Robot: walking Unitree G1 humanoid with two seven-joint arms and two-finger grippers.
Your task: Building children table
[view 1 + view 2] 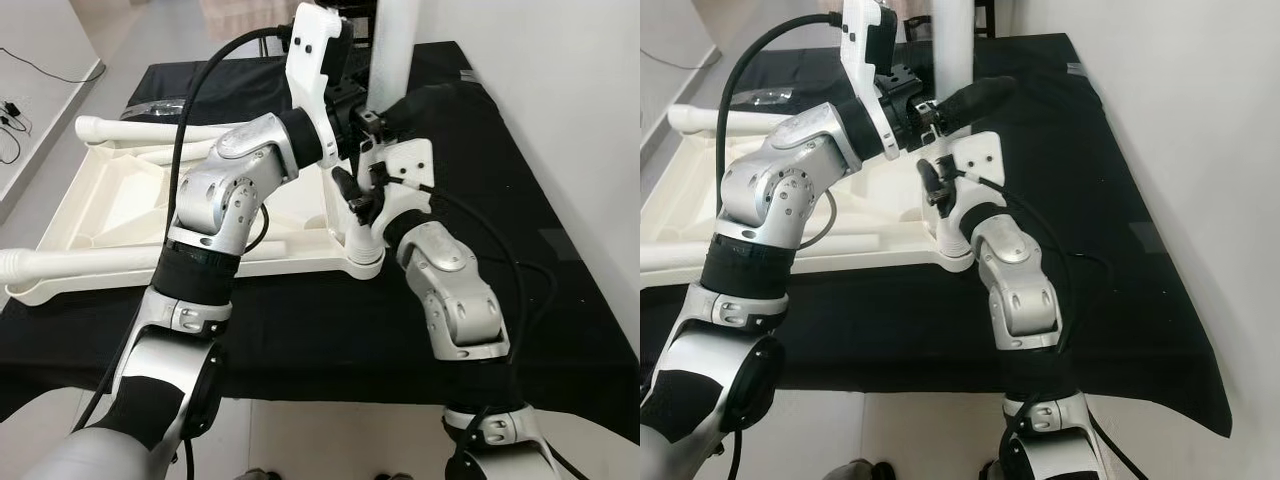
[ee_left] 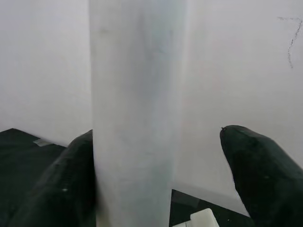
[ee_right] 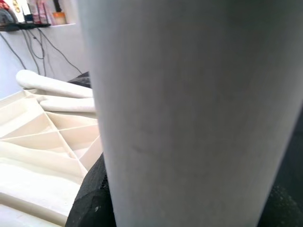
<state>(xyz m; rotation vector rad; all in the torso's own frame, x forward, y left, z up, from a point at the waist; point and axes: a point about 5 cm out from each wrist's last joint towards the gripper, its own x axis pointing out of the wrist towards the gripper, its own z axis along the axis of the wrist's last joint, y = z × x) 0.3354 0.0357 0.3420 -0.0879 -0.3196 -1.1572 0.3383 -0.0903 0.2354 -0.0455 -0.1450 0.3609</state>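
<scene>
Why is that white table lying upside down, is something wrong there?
Nothing looks broken or spilled. The white tabletop lies ribbed underside up on the black cloth, as if for assembly. Three loose legs rest on it, while one leg stands upright at its corner, with both tools around it.

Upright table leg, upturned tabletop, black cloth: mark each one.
upright table leg (image 1: 393, 45): left eye view, mid shaft.
upturned tabletop (image 1: 105, 200): left eye view, ribbed underside.
black cloth (image 1: 330, 330): left eye view, bare front part.
</scene>
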